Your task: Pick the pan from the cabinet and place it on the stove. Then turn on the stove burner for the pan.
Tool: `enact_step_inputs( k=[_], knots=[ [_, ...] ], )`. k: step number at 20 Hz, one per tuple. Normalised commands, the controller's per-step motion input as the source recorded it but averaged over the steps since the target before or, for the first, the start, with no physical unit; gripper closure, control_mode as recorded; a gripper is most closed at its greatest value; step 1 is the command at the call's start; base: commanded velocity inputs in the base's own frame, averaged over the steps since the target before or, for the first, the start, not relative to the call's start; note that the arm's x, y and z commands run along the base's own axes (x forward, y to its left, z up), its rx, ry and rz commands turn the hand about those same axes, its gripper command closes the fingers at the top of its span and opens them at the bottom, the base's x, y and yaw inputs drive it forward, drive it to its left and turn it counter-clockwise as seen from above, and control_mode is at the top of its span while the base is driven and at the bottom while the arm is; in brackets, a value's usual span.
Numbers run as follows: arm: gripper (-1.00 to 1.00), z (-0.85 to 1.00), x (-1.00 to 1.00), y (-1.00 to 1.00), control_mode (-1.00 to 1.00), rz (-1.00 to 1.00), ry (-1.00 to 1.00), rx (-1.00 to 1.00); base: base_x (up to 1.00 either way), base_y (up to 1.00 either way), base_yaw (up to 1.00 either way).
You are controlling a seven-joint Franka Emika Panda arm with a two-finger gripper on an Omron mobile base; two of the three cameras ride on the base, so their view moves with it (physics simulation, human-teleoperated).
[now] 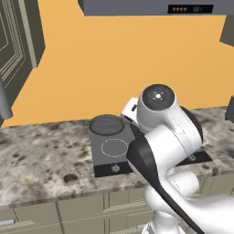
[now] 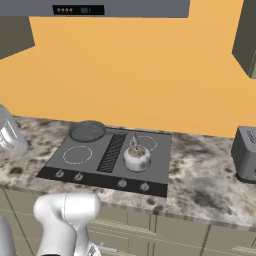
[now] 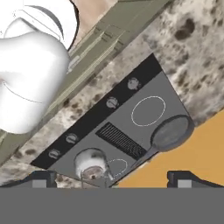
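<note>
The gripper is seen spread wide, with nothing between its two dark tips, hovering above the stove and looking down on it. The pan is found already resting on the stove, on its back burner at the end away from the kettle, its long handle reaching toward the ribbed grille at the stove's middle. The first half of the task is judged done; the knob turn is left. A row of four small knobs is set along the stove's front edge, and the main risk is judged to be the wrong one being chosen, since they look alike and lie close together; the kettle's burner or the empty front ring could be lit instead. The wide-open fingers could also slip off so small a knob if not centred. The arm is folded high over the stove, its upper links bent back toward the base and the wrist turned downward.
</note>
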Motion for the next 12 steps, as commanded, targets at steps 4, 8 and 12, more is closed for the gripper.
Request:
enact_step_inputs(
  k=[4, 8, 12],
  knots=[
    [-1.00, 0.01, 0.00, -0.22, -1.00, -0.39, -0.02, 0.36, 0.00, 0.00, 0.00],
    [-1.00, 0.00, 0.00, -0.09, -1.00, -0.37, -0.10, 0.37, 0.00, 0.00, 0.00],
    [-1.00, 0.00, 0.01, -0.03, -1.00, -0.38, -0.11, 0.37, 0.00, 0.00, 0.00]
  ],
)
